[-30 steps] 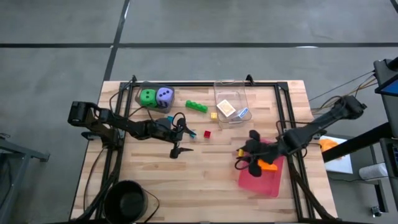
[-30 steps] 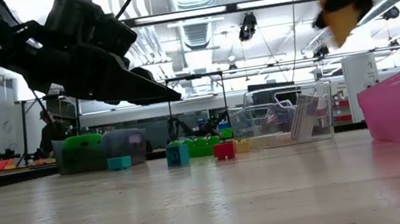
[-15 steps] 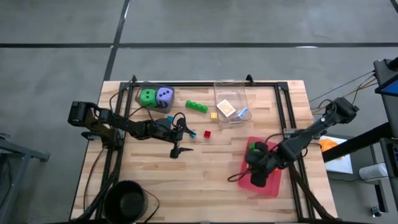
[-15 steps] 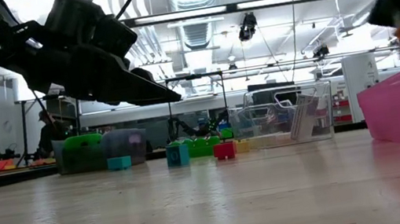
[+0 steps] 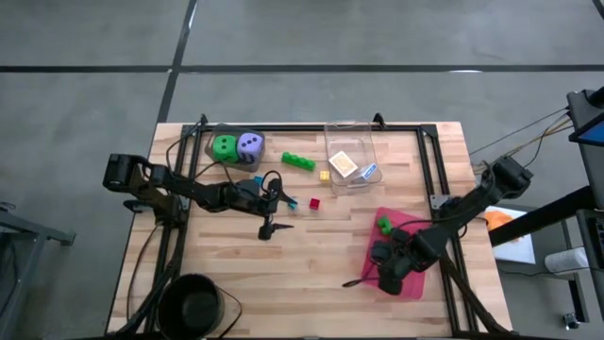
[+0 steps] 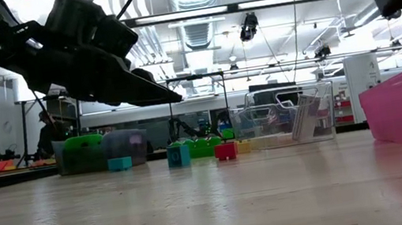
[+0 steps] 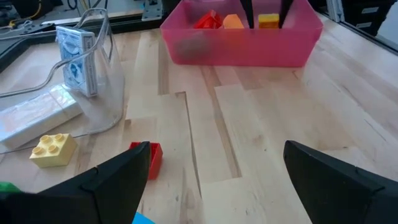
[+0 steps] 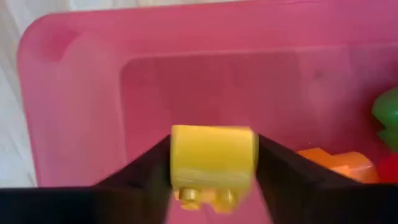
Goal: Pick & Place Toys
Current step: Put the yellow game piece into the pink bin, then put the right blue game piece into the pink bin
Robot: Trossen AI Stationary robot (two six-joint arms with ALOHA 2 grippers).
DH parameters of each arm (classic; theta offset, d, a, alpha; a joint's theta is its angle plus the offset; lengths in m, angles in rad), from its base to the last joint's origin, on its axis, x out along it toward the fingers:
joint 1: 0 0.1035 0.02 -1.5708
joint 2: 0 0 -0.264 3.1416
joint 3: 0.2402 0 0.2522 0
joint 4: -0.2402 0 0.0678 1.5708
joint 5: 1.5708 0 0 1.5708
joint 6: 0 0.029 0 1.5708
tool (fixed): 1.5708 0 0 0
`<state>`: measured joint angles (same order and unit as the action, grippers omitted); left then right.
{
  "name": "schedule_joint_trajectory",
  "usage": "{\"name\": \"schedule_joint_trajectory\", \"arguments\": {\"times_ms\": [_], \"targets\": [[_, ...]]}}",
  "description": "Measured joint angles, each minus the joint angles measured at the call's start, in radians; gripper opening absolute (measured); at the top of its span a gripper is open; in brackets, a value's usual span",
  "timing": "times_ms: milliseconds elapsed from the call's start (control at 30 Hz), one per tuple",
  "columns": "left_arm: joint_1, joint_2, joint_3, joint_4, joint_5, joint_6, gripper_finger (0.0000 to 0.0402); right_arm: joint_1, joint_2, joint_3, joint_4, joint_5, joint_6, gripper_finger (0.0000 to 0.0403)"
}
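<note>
Yellow brick (image 8: 213, 163) sits between my right gripper (image 8: 211, 177) fingers, touching both, over the pink tray (image 5: 415, 282) at lower right of high view. Left gripper (image 7: 205, 180) is wide open w/ nothing in it, above table center-left, near red brick (image 7: 151, 157).

Two dark jointed arms, black looping cables, tapering matte fingers (image 7: 336, 177).

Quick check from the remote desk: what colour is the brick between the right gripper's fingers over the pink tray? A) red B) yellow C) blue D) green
B: the right wrist view shows a yellow brick between the right gripper's dark fingers, above the floor of the pink tray.
</note>
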<state>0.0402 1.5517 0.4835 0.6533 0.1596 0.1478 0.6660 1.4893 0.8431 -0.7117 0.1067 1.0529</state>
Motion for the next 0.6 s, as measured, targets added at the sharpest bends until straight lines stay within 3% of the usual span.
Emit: {"name": "schedule_joint_trajectory", "arguments": {"times_ms": [133, 233, 400, 600], "targets": [[0.0, 0.0, 0.0, 0.0, -0.008, -0.001, 0.0368, 0.0, -0.001, 0.009, -0.008, 0.001, 0.025, 0.0297], [0.0, 0.0, 0.0, 0.0, -0.011, -0.002, 0.0369, 0.0, -0.019, 0.02, -0.033, 0.004, 0.037, 0.0327], [0.0, 0.0, 0.0, 0.0, -0.014, -0.003, 0.0369, 0.003, -0.061, 0.045, -0.058, 0.071, 0.039, 0.0334], [0.0, 0.0, 0.0, 0.001, -0.023, -0.007, 0.0369, 0.024, -0.123, 0.069, -0.029, 0.351, -0.051, 0.0312]]}}
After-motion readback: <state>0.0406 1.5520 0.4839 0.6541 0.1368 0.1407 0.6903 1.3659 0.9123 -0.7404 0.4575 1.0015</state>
